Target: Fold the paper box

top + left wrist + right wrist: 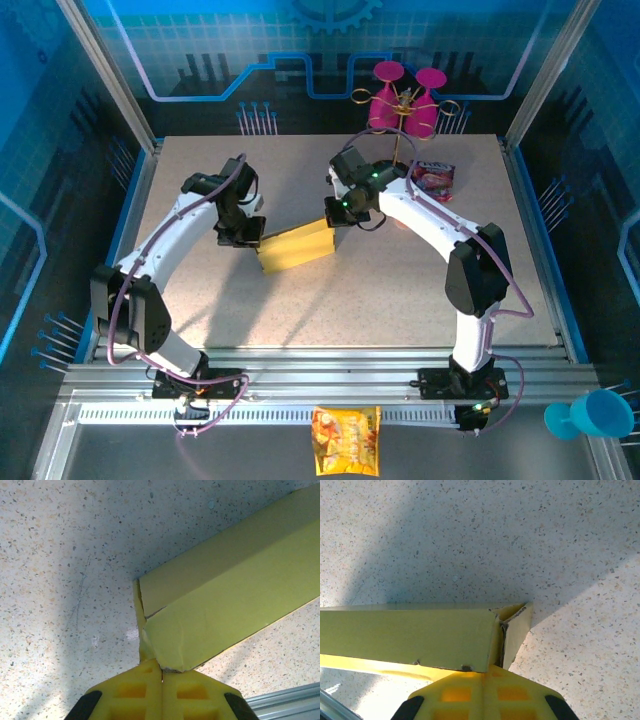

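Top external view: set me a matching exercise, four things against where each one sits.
Things:
1. golden-yellow cardboard paper box
2. orange-yellow printed snack bag
3. small red printed packet
4. light blue plastic cup

Places:
A. far right part of the speckled table
B. middle of the table, between the left gripper and the right gripper
C. off the table, by its near right corner
D. past the table's near edge, about midway along it

Pairs: 1-B, 2-D, 3-A, 4-C
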